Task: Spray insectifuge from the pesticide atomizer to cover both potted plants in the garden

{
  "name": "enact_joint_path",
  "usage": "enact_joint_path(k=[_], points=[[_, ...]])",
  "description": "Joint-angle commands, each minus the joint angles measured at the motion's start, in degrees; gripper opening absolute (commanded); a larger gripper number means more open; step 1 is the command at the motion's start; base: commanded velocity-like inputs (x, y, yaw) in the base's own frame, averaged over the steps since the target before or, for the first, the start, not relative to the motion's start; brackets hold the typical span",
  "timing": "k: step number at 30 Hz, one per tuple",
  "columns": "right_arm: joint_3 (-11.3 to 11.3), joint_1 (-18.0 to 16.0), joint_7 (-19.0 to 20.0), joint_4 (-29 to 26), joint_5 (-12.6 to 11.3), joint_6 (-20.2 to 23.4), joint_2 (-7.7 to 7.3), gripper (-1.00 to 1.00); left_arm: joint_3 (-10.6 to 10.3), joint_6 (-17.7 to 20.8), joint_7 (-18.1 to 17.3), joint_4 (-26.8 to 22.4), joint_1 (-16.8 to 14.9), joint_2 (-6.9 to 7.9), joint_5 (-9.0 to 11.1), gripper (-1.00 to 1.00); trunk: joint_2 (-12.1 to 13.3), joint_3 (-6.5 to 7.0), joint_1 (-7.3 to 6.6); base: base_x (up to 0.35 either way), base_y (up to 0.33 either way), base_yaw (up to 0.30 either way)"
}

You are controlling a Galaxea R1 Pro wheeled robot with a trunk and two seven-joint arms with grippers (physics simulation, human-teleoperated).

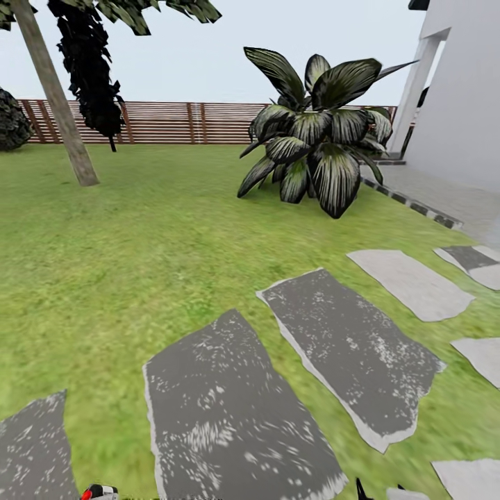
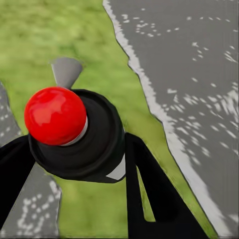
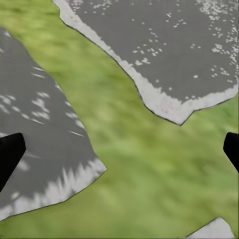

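The left end effector is clenched on a black bottle with a red ball cap, presumably the pesticide atomizer, carried low over grass between grey stepping stones. The right end effector is released and empty, its fingertips spread wide above the lawn. Farther out stand a striped-leaved plant, a tree trunk and a slat fence. By my reading, pickup is done and the robot is travelling; next it must find the potted plants, which I cannot locate here.

Looking down past 2 black fingertips spread wide apart, onto green lawn between 2 grey speckled paving stones, pale-edged.
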Motion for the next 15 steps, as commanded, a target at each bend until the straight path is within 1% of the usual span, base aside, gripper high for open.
enact_joint_path(k=[1, 6, 8, 10, 13, 15], points=[[-0.1, 0.0, 0.0, 0.0, 0.0, -0.2, 0.0, 1.0, 0.2, -0.1, -0.5, 0.1, -0.1, 0.01, 0.3, -1.0, 0.0, -0.04, -0.01, 0.0, 0.0, 0.278], [-0.1, 0.0, 0.0, 0.1, 0.0, -0.2, 0.0, 1.0, 0.3, -0.1, -0.5, 0.1, -0.1, 0.04, 0.3, -1.0, 0.0, -0.04, -0.01, 0.0, 0.0, 0.278], [-0.1, 0.0, 0.0, 0.1, 0.0, -0.2, 0.01, 1.0, 0.8, -0.1, -0.3, 0.1, -0.1, 0.05, 0.3, -1.0, 0.0, -0.04, -0.01, 0.0, 0.0, 0.278], [-0.1, 0.0, 0.0, 0.1, 0.0, -0.2, 0.01, 1.0, 2.2, 0.0, 0.2, 0.1, -0.1, 0.05, 0.2, -1.0, 0.0, -0.04, -0.01, 0.0, 0.0, 0.278], [-0.1, 0.0, 0.0, 0.1, 0.0, -0.2, 0.0, 1.0, 5.0, 0.0, 0.7, 0.1, -0.1, 0.05, 0.2, -1.0, 0.0, -0.04, -0.01, 0.0, 0.0, 0.278], [-0.1, 0.0, 0.0, 0.1, 0.0, -0.2, 0.02, 1.0, 5.6, 0.0, 0.8, 0.1, -0.1, 0.05, 0.2, -1.0, 0.0, -0.04, -0.01, 0.0, 0.0, 0.278]])
